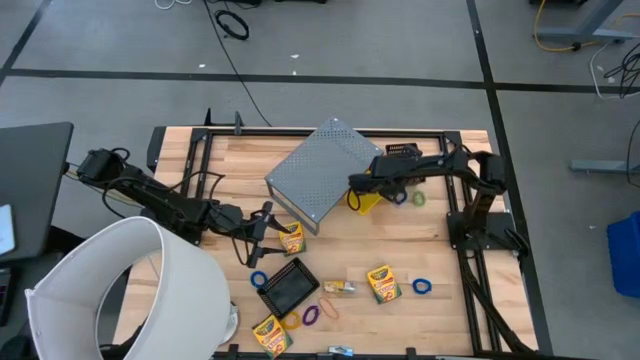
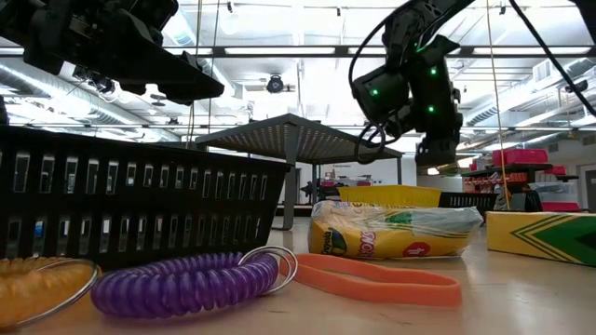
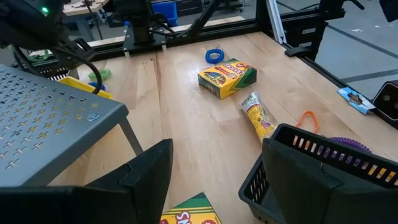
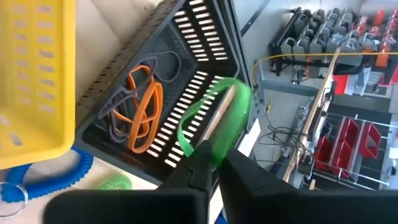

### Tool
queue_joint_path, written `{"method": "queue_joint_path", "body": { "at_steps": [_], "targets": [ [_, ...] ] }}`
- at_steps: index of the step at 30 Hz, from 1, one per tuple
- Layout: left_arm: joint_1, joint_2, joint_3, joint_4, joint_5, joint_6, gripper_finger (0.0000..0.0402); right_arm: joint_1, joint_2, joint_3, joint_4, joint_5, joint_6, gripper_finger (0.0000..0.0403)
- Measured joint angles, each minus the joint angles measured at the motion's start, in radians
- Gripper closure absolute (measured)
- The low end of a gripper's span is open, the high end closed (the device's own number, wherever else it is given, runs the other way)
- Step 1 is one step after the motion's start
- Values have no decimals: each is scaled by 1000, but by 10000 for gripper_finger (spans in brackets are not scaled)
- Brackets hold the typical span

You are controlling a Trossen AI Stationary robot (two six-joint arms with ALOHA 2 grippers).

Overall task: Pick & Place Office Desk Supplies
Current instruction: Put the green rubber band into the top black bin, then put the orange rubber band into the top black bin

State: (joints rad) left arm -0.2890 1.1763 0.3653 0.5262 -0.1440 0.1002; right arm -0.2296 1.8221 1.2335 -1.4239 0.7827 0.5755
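My right gripper (image 4: 214, 155) is shut on a green elastic loop (image 4: 233, 99), over a black slotted basket (image 4: 155, 93) with orange and grey loops lying in it. In the high view this gripper (image 1: 356, 184) is beside the grey perforated stand (image 1: 322, 172). My left gripper (image 1: 262, 228) waits open above a crayon box (image 3: 193, 211). Two more crayon boxes (image 1: 382, 283) (image 1: 270, 335), blue loops (image 1: 421, 286) and a packet (image 1: 338, 288) lie flat on the table. My right gripper pinches the green loop's band (image 4: 210, 134) between its two fingertips. The fingers slant downward. The rest of the loop stands out beyond the fingertips, lifted clear of the basket and the table.
A yellow basket (image 4: 34, 74) sits next to the black one, with a blue coil (image 4: 59, 177) beside it. A second black basket (image 1: 288, 285) is near the table's front, with purple (image 1: 310, 314) and orange (image 1: 328, 308) loops by it. A big white cylinder (image 1: 130, 290) is at front left.
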Motion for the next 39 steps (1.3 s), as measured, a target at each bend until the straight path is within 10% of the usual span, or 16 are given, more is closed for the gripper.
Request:
{"method": "queue_joint_path", "body": {
  "at_steps": [17, 31, 39],
  "targets": [
    [0, 0, 0, 0, 0, 0, 151, 0, 0, 0, -6, -87, -5, 194],
    [0, 0, 0, 0, 0, -6, 151, 323, 2, 5, 2, -333, 83, 212],
    [0, 0, 0, 0, 0, -7, 151, 557, 2, 5, 283, -592, 43, 215]
  ]
}}
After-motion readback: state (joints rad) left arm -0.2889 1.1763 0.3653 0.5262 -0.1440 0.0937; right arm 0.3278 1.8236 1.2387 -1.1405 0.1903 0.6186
